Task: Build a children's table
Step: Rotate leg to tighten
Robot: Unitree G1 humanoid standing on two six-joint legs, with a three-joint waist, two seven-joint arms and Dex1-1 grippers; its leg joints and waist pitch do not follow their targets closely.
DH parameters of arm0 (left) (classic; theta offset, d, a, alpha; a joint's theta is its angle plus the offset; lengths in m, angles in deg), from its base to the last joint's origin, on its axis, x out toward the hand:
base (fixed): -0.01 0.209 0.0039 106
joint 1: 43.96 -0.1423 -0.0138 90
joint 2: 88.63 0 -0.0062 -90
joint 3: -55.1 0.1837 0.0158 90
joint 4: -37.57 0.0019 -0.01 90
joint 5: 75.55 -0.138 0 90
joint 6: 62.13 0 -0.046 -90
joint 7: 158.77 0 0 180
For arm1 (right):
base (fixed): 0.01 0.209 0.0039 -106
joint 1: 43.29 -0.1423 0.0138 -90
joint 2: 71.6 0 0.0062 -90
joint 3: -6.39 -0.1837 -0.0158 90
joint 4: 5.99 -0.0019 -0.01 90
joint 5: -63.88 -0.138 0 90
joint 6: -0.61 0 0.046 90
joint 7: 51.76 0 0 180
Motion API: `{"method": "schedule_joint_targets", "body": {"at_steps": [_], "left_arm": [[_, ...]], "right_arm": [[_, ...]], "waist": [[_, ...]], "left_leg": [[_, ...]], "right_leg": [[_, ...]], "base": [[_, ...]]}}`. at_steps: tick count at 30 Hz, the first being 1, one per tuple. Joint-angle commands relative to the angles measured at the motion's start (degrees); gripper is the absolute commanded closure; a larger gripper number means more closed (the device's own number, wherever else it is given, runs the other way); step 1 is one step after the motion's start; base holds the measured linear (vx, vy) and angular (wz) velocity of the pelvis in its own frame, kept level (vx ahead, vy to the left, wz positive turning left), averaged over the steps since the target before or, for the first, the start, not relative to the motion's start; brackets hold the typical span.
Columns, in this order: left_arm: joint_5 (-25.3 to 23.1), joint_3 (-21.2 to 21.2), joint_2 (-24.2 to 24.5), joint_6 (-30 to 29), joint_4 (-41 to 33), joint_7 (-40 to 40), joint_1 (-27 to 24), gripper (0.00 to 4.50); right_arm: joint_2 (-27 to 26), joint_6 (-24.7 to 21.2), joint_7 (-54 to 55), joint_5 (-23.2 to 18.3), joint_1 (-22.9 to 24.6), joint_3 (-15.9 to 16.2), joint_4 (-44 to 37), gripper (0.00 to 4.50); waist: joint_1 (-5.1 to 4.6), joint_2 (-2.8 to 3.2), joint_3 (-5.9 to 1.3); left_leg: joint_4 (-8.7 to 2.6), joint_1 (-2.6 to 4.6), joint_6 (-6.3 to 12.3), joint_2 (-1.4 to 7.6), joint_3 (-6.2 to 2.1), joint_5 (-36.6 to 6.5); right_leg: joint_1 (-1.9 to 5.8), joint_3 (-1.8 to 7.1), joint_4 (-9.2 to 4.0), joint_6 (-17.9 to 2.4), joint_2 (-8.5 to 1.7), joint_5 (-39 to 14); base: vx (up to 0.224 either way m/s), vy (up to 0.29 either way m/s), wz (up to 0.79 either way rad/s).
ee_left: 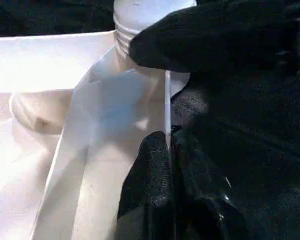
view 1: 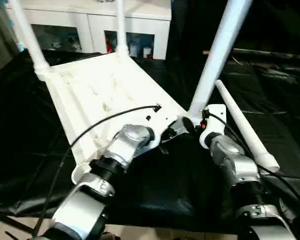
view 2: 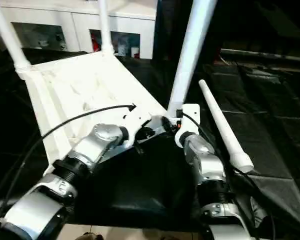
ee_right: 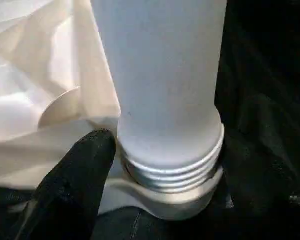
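Note:
The children's table lies upside down on a black cloth, its white tabletop (view 1: 100, 85) showing the ribbed underside. Three white legs stand in corner sockets: far left (view 1: 27, 37), far right (view 1: 121, 25) and near right (view 1: 217, 55). Another leg (view 1: 245, 130) lies loose on the cloth to the right. My left gripper (ee_left: 170, 145) is shut on the tabletop's thin rim next to the near right corner. My right gripper (view 1: 199, 123) stands open at the threaded base of the near right leg (ee_right: 165, 100), with one finger (ee_right: 85, 165) beside the thread.
A white cabinet (view 1: 95, 25) with small items on its shelves stands behind the table. The black cloth (view 1: 155, 185) covers the worktop around the work. A black cable (view 1: 90, 130) runs across the tabletop to my left arm.

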Motion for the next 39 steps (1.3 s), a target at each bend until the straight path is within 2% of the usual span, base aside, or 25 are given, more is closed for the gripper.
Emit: {"method": "schedule_joint_targets", "body": {"at_steps": [1, 4, 5, 8, 11, 15, 17, 19, 23, 29, 37, 39], "left_arm": [[0.67, -0.22, 0.69, 2.28, -2.86, 1.73, 0.06, 4.5], [1.08, -0.16, 1.85, 2.66, -4.08, 3.57, -0.72, 4.5], [1.72, 0.02, 3.19, 3.34, -5.74, 6.15, -1.64, 4.5], [2.74, 0.6, 5.0, 4.76, -8.18, 10.29, -2.97, 4.5], [4.62, 1.87, 7.35, 5.86, -12.41, 17.1, -5.14, 4.5], [5.68, 3.0, 9.47, 3.91, -16.77, 21.68, -7.05, 4.5], [5.71, 3.13, 9.77, 3.73, -17.37, 22.13, -7.35, 4.5], [5.74, 3.09, 10.22, 3.39, -18.36, 22.62, -7.91, 4.5], [5.67, 3.07, 10.76, 3.06, -19.04, 23.13, -8.35, 4.5], [5.41, 2.94, 11.23, 2.38, -19.68, 23.58, -8.63, 4.5], [5.43, 3.05, 11.42, 2.03, -20.0, 23.61, -8.77, 4.5], [5.35, 3.07, 11.5, 1.9, -20.08, 23.6, -8.87, 4.5]], "right_arm": [[1.64, -1.01, -4.82, -0.71, 0.29, 1.89, -3.87, 0.63], [4.73, -2.69, -8.56, -0.81, 1.31, 2.87, -6.15, 0.55], [8.09, -4.53, -13.12, -1.33, 2.61, 4.09, -8.73, 0.37], [12.06, -5.75, -19.39, -1.82, 4.25, 5.96, -11.68, 0.16], [16.21, -6.01, -25.63, -1.2, 6.18, 8.93, -14.96, 0.04], [17.66, -6.65, -26.82, -0.69, 5.97, 9.62, -15.25, 0.04], [18.04, -6.87, -27.26, -0.71, 5.96, 9.93, -15.44, 0.04], [18.15, -7.04, -27.76, -1.09, 5.88, 10.09, -15.57, 0.04], [18.03, -7.51, -28.88, -1.93, 5.96, 10.1, -16.18, 0.04], [18.4, -7.78, -29.47, -2.02, 6.6, 10.36, -16.62, 0.58], [18.32, -8.14, -29.77, -1.87, 7.22, 10.6, -17.2, 1.29], [18.27, -8.18, -29.8, -1.88, 7.31, 10.74, -17.11, 1.33]], "waist": [[0.54, -0.26, -4.59], [0.76, -0.28, -4.62], [0.83, -0.29, -4.57], [1.19, -0.31, -4.49], [1.31, -0.34, -4.28], [1.3, -0.31, -4.1], [1.5, -0.29, -4.07], [1.98, -0.31, -4.08], [2.12, -0.33, -4.16], [2.12, -0.27, -4.33], [2.16, -0.23, -4.32], [2.16, -0.33, -4.32]], "left_leg": [[-4.06, 1.33, 1.23, 0.67, -0.13, -14.23], [-3.89, 1.44, 2.14, 0.75, 0.01, -12.53], [-3.86, 1.37, 2.48, 0.78, 0.02, -12.44], [-3.89, 1.57, 2.72, 1.0, 0.13, -13.13], [-4.05, 1.61, 2.19, 1.1, 0.25, -15.3], [-4.24, 1.98, 0.64, 1.27, 0.27, -18.01], [-4.24, 2.18, 0.39, 1.36, 0.32, -18.42], [-4.33, 2.09, -0.01, 1.33, 0.31, -18.11], [-4.32, 1.89, -0.04, 1.22, 0.25, -17.26], [-4.14, 1.8, 0.36, 1.17, 0.3, -15.32], [-4.11, 1.87, 0.26, 1.18, 0.32, -15.63], [-4.11, 1.86, 0.24, 1.17, 0.33, -15.74]], "right_leg": [[3.04, 0.78, -3.64, -12.02, -1.04, -9.41], [3.14, 0.8, -3.34, -12.81, -0.92, -7.45], [3.23, 0.8, -3.3, -13.12, -0.98, -7.33], [3.18, 0.87, -3.41, -13.11, -0.99, -8.17], [2.87, 0.98, -3.75, -12.69, -1.07, -11.42], [2.18, 1.06, -4.05, -12.21, -1.13, -15.9], [1.99, 1.14, -4.11, -12.01, -1.14, -16.24], [2.06, 1.16, -4.04, -11.21, -1.12, -16.5], [2.17, 1.14, -3.87, -10.71, -1.12, -15.56], [2.37, 1.1, -3.54, -11.58, -1.09, -12.71], [2.36, 1.11, -3.61, -11.59, -1.11, -13.19], [2.37, 1.1, -3.62, -11.55, -1.08, -13.26]], "base": [[0.0, 0.0, 0.0], [0.0, 0.0, 0.0], [0.0, 0.0, 0.0], [0.0, 0.0, 0.0], [0.0, 0.0, 0.0], [0.0, 0.0, 0.0], [0.0, 0.0, 0.0], [0.0, 0.0, 0.0], [0.0, 0.0, 0.0], [0.0, 0.0, 0.0], [0.0, 0.0, 0.0], [0.0, 0.0, 0.0]]}}
